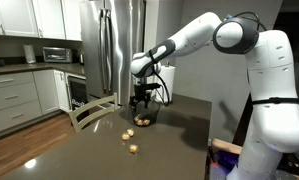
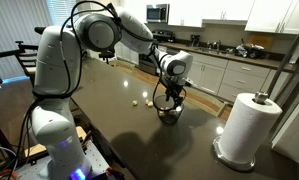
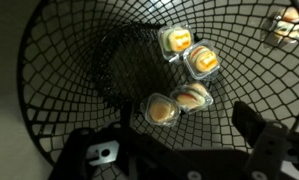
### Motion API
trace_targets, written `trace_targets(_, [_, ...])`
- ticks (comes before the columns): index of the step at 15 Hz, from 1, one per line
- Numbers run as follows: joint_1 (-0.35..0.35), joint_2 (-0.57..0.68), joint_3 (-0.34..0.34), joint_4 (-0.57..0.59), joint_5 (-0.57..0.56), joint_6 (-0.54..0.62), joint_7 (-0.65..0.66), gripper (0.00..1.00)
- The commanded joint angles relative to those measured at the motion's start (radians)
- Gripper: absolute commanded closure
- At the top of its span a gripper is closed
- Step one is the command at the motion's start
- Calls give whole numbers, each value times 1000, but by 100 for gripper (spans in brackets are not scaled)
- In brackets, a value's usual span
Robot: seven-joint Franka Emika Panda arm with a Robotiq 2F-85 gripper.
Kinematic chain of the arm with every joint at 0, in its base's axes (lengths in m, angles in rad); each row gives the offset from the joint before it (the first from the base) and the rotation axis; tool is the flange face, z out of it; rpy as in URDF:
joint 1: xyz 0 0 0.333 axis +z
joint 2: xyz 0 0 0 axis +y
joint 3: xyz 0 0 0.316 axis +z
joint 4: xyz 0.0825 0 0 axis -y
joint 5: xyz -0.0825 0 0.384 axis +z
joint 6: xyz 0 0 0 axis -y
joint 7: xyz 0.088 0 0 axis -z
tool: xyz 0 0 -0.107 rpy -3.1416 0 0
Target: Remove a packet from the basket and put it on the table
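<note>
Hand (image 1: 142, 105) spread over basket (image 3: 51, 85), 4 pkts (image 3: 201, 62) inside (3 more on table (image 1: 189, 130))

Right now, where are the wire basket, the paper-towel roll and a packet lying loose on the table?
basket (image 3: 54, 90), wrist view, on its wire-mesh wall.
paper-towel roll (image 2: 247, 125), in an exterior view, on the middle of its white side.
packet (image 1: 133, 148), in an exterior view, on the centre of the nearest loose one.
</note>
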Motion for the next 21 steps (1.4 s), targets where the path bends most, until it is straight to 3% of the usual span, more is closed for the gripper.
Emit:
trace_targets(1, [-13, 34, 1, 25, 0, -24, -7, 0])
trace_targets(12, [-27, 100, -3, 32, -16, 137, -54, 0])
trace_targets(21, [-21, 91, 1, 6, -5, 164, -33, 0])
